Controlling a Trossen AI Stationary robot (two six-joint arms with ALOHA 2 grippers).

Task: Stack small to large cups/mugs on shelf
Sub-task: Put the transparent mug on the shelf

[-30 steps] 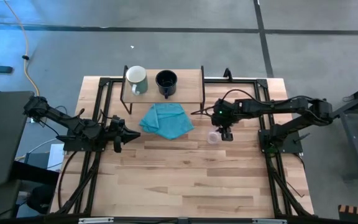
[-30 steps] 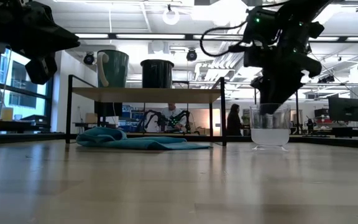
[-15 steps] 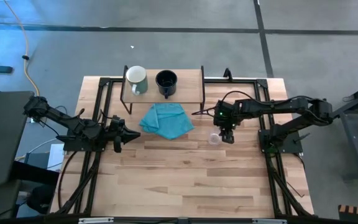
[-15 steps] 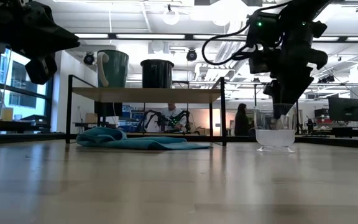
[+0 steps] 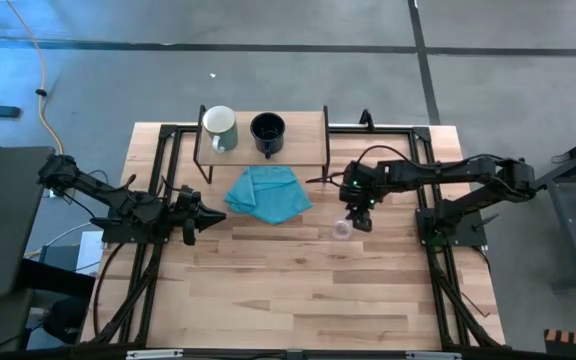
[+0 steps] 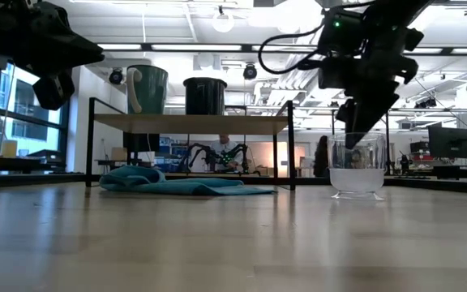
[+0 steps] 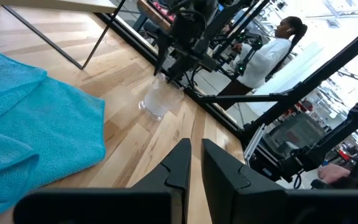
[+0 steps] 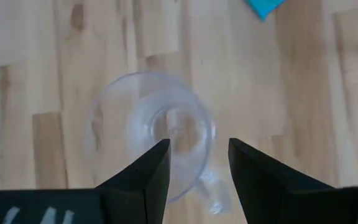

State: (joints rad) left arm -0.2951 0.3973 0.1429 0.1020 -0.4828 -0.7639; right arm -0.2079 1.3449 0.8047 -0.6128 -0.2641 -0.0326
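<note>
Clear glass cup (image 5: 342, 229) upright on desk (image 5: 308, 290), at 4 o'clock from shelf (image 5: 303, 135). Right pincer (image 5: 360, 219) poised over cup rim, fingers (image 8: 145, 171) parted, straddling rim, gripping nothing. White-green mug (image 5: 219, 127) and black mug (image 5: 267, 131) side by side on shelf. Blue cloth (image 5: 268, 193) at 6 o'clock from shelf. Left pincer (image 5: 208, 217) closed, empty, at 9 o'clock from cloth.

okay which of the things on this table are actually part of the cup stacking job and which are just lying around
Part of the job:
- pale mug, on the shelf
- black mug, on the shelf beside it
- clear glass cup, on the tabletop under the right gripper
- shelf

Just lying about:
- blue cloth, on the table in front of the shelf
</note>
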